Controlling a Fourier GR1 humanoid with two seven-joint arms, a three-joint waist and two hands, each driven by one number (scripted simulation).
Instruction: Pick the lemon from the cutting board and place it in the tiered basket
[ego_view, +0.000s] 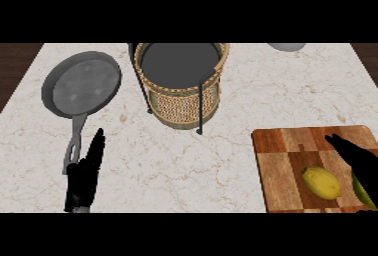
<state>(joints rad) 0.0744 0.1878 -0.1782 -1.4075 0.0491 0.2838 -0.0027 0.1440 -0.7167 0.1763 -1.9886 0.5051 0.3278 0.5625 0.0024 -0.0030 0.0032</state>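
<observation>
While right hand (356, 157) hovers with fingers straight, gripping nothing, lemon (321, 182) lies just left of it on cutting board (284, 150), near right. Not picked yet. Far centre stands tiered basket (181, 95), well apart: grasp, lift, carry, drop all remain. Near left, left hand (85, 172) rests open by pan (81, 85) handle.

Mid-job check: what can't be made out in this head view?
Grey object: cut off by the top edge, unidentifiable.
Yellow-green thing beside the lemon: cut by the right edge, partly behind the right hand.
Right hand: mostly beyond the right edge.
Tiered basket: lower tier's inside hidden under its top tier.
Pan handle's end: covered by the left hand.
</observation>
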